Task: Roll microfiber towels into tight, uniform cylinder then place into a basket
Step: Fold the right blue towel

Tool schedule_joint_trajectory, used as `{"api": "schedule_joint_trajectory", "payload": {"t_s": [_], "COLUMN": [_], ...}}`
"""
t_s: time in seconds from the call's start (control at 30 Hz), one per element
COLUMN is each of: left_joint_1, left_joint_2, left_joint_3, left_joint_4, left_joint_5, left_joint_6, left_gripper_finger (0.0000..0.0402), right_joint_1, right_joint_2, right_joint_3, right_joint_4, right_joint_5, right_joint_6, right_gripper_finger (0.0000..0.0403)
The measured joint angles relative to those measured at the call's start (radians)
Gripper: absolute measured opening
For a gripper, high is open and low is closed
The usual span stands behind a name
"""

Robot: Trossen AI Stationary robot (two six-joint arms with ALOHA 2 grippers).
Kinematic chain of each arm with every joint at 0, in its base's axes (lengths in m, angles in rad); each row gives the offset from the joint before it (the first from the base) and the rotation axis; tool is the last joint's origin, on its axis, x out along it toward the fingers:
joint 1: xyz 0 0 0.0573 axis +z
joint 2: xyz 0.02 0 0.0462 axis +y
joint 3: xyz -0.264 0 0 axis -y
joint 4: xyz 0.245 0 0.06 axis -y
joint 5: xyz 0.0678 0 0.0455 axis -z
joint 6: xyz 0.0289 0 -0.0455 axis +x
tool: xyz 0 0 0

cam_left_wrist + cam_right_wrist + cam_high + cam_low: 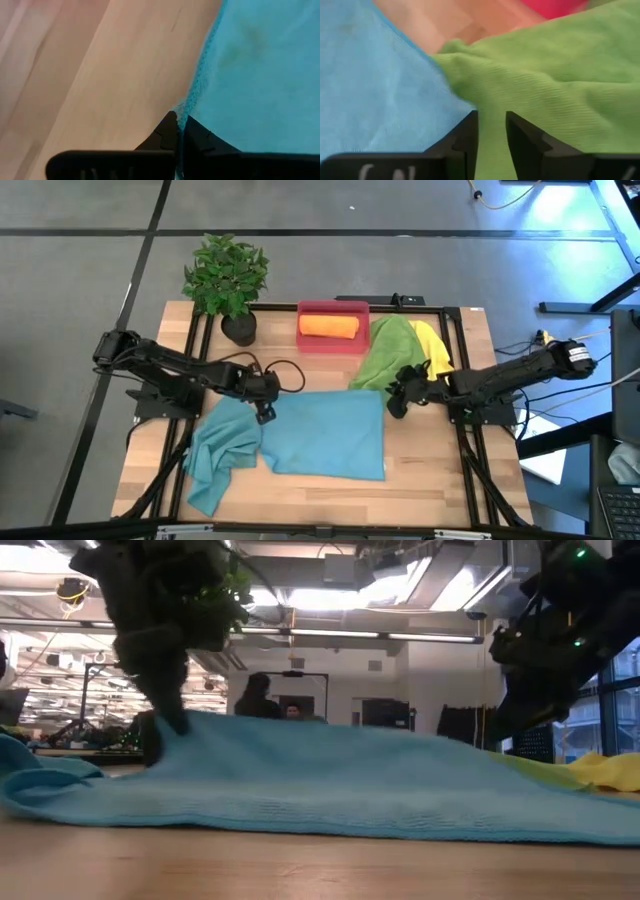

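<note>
Teal towel spread flat, one roll already in the basket

Black fingers of the left gripper (181, 131) are pressed together on the edge of the flat teal towel (325, 435), the cloth's hem caught between the tips at its far left corner. The right gripper (491, 131) has its fingers a narrow gap apart; green cloth shows through the gap, but nothing looks clamped, and it hangs over the seam where the teal towel's far right corner meets the green towel (385, 352).

Judging by this, the step in hand is laying the teal towel out square before rolling it. The right side appears to be letting go of its corner while the left has hold of its own. The next move calls for the right gripper to let go and move the green towel back from the teal one while the left stays at its corner, so the roll comes out tight and does not drag the green towel along with it.

Outward from the grippers, a second teal towel (218, 455) lies crumpled beside the flat one on the wooden table (440, 480), and a yellow towel (432, 345) lies partly under the green one. The red-pink basket (333, 308) stands at the far edge and holds one rolled orange towel (328, 326). A potted plant (226, 278) stands just beside the basket.
</note>
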Motion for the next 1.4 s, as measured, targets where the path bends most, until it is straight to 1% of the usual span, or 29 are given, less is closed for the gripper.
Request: {"api": "schedule_joint_trajectory", "payload": {"t_s": [0.1,0.2,0.37,0.5,0.63,0.77,0.83,0.93,1.1,1.17,1.23,1.3,1.4], "left_joint_1": [0.0,0.0,0.0,0.0,-0.001,-0.006,-0.012,-0.029,-0.07,-0.082,-0.092,-0.097,-0.098], "left_joint_2": [0.0,0.0,0.0,0.0,0.0,0.0,0.0,0.0,0.0,0.0,0.0,0.0,0.0], "left_joint_3": [0.0,0.0,0.0,0.0,0.0,0.0,0.0,0.0,0.0,0.0,0.0,0.0,0.0], "left_joint_4": [-0.063,-0.051,0.044,0.119,0.196,0.264,0.272,0.272,0.272,0.271,0.272,0.272,0.273], "left_joint_5": [0.0,-0.005,-0.021,-0.021,-0.021,-0.021,-0.021,-0.021,-0.051,-0.075,-0.1,-0.115,-0.117], "left_joint_6": [-0.036,-0.041,-0.005,0.008,-0.039,-0.041,-0.042,-0.043,-0.044,-0.045,-0.047,-0.048,-0.048], "left_gripper_finger": [0.0,0.0,0.0,0.0,0.0,0.0,0.0,0.0,0.0,0.0,0.0,0.0,0.0], "right_joint_1": [-0.048,-0.101,-0.193,-0.316,-0.458,-0.591,-0.647,-0.705,-0.72,-0.711,-0.693,-0.667,-0.617], "right_joint_2": [0.003,0.038,0.142,0.212,0.259,0.271,0.262,0.231,0.132,0.084,0.031,-0.018,-0.074], "right_joint_3": [0.0,0.0,0.0,0.0,0.001,0.002,0.002,0.024,0.104,0.14,0.169,0.194,0.219], "right_joint_4": [-0.01,-0.007,0.01,0.032,0.062,0.096,0.117,0.086,-0.061,-0.108,-0.118,-0.117,-0.115], "right_joint_5": [-0.015,-0.049,-0.059,-0.059,-0.058,-0.065,-0.089,-0.105,-0.121,-0.159,-0.219,-0.319,-0.426], "right_joint_6": [-0.036,-0.055,-0.124,-0.129,-0.157,-0.221,-0.256,-0.253,-0.321,-0.343,-0.39,-0.434,-0.434], "right_gripper_finger": [0.0111,0.0109,0.0092,0.0081,0.0064,0.0042,0.0034,0.0031,0.0045,0.0055,0.0065,0.0075,0.0088]}}
